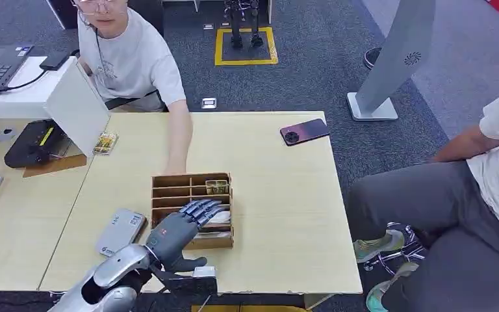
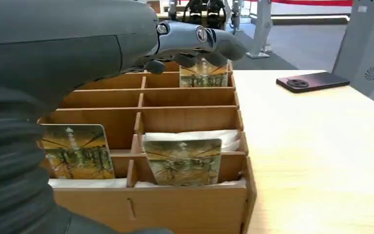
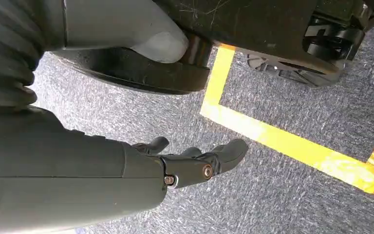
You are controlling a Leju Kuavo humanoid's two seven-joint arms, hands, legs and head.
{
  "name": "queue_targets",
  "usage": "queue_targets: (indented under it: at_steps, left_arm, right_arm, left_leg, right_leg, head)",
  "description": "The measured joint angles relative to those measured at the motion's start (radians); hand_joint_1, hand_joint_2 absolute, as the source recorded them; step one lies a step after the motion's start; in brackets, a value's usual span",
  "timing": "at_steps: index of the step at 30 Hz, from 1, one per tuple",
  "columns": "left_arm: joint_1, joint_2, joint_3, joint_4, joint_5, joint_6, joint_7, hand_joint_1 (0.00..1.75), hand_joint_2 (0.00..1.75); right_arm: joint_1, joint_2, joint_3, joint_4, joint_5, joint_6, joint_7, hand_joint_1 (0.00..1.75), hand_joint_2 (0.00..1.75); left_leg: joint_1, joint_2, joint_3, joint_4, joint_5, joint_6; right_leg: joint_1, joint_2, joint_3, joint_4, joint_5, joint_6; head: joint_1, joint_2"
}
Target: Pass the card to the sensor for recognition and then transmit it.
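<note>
Left hand (image 2: pixel 195 41) over box (image 2: pixel 190 114) — far card (image 2: pixel 203 77) half-hidden

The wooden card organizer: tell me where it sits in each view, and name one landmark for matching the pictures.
Head view: the wooden card organizer sits mid-table, under the left hand.
Left wrist view: it takes up the lower middle, cards upright in its slots.
Right wrist view: not in it; the right hand hangs over grey carpet.
Shared landmark: the dark phone on the table beyond the organizer.
</note>
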Motion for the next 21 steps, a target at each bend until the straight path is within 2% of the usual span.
queue_targets:
  at_steps: [11,21]
  left_arm:
    - [0.013,-0.034,0.000,0.006,-0.013,0.019,0.010,0.00,1.75]
    - [0.032,-0.076,0.000,0.024,-0.056,0.062,0.050,0.00,1.75]
  right_arm:
    - [0.001,0.000,0.000,0.000,0.005,-0.005,-0.004,0.00,1.75]
    - [0.001,0.000,0.000,0.000,0.009,-0.011,-0.005,0.00,1.75]
  left_leg:
    - [0.000,0.000,0.000,0.000,0.000,0.000]
    - [0.000,0.000,0.000,0.000,0.000,0.000]
  right_leg:
    - [0.000,0.000,0.000,0.000,0.000,0.000]
    - [0.000,0.000,0.000,0.000,0.000,0.000]
  head:
    - [0.000,0.000]
    - [0.000,0.000]
